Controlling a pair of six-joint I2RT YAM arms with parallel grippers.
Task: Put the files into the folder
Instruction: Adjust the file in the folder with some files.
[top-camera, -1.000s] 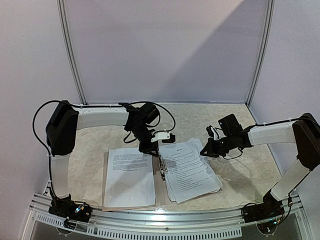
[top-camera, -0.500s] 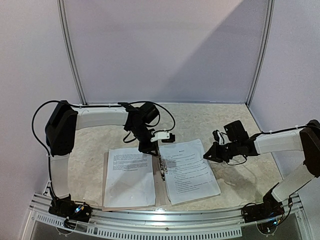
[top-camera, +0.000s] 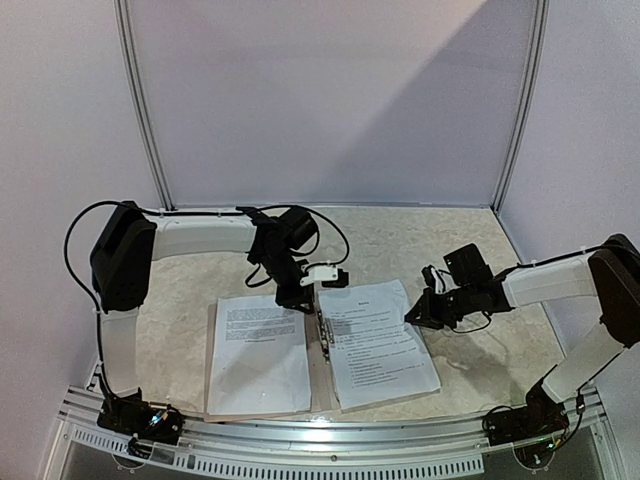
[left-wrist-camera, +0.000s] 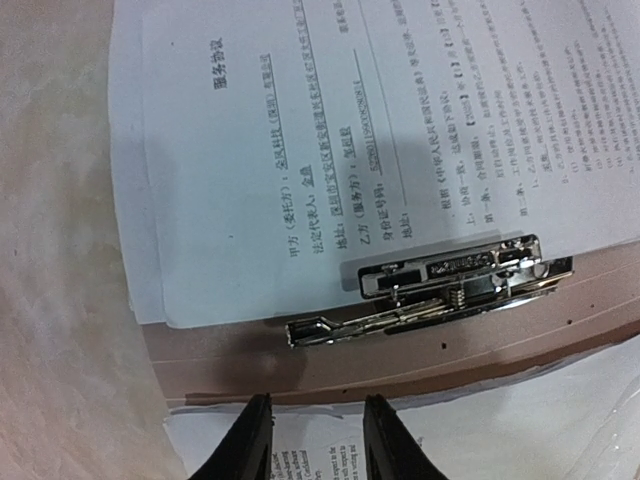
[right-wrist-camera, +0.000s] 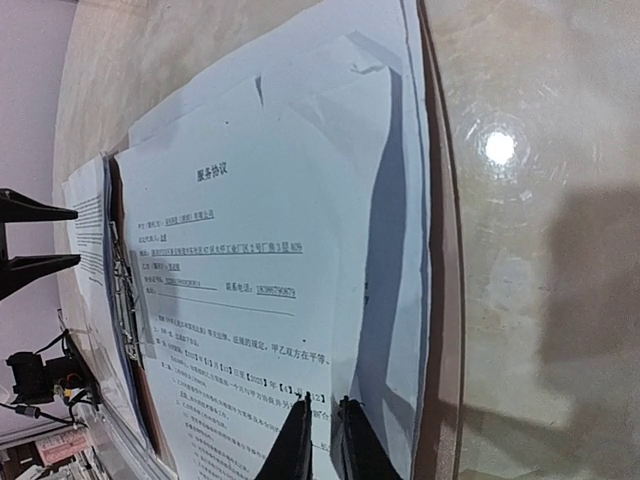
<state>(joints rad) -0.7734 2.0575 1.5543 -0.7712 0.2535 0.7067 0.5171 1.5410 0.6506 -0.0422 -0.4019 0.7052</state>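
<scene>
The tan folder (top-camera: 211, 362) lies open at the table's front. One printed sheet (top-camera: 260, 355) lies on its left leaf. A squared stack of files (top-camera: 380, 340) lies on the right leaf, tucked at the metal clip (left-wrist-camera: 440, 290) on the spine. My left gripper (top-camera: 300, 297) hovers at the spine's far end. It is open and empty in the left wrist view (left-wrist-camera: 315, 440), with its tips over the left sheet. My right gripper (top-camera: 413, 314) is at the stack's right edge. Its jaws are nearly together (right-wrist-camera: 323, 440) on the top sheets (right-wrist-camera: 250, 250) and hold nothing that I can see.
The folder's brown right edge (right-wrist-camera: 440, 300) shows beside the stack, with bare marbled table (right-wrist-camera: 540, 250) to its right. White enclosure walls (top-camera: 330, 100) stand behind and at both sides. A metal rail (top-camera: 330, 435) runs along the near edge.
The right stack was fanned out a second ago and is now squared on the right leaf. My right gripper pulled right, then came back to the stack's edge. The left arm stayed put.
</scene>
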